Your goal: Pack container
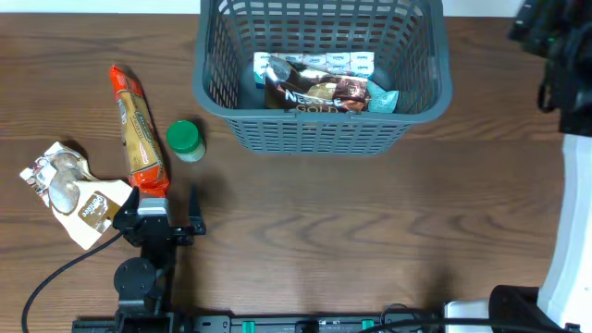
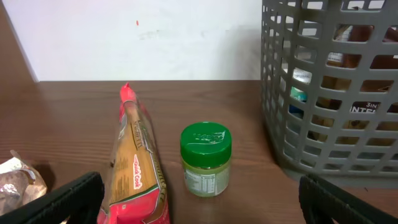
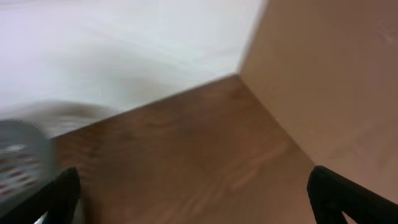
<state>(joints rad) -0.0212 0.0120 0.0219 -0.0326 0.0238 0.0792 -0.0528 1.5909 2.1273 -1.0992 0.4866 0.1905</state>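
foil snack packets (image 1: 319, 91) lay in the large dark grey plastic basket (image 1: 314, 134) on the wooden bench (image 1: 370, 222); to its left sat a small green-lidded jar (image 1: 185, 141), a long red packet (image 1: 139, 129), then a crumpled white wrapper (image 1: 69, 190).

Desk: The container (image 1: 314, 134): dark grey, slotted lattice walls; the table (image 1: 370, 231), brown wood grain.
Photographer: The jar (image 1: 186, 141) wears a green lid over a pale yellow-green body; the long packet (image 1: 139, 129), red-orange ends and golden-tan middle; the crumpled wrapper (image 1: 69, 190), white with brown print.
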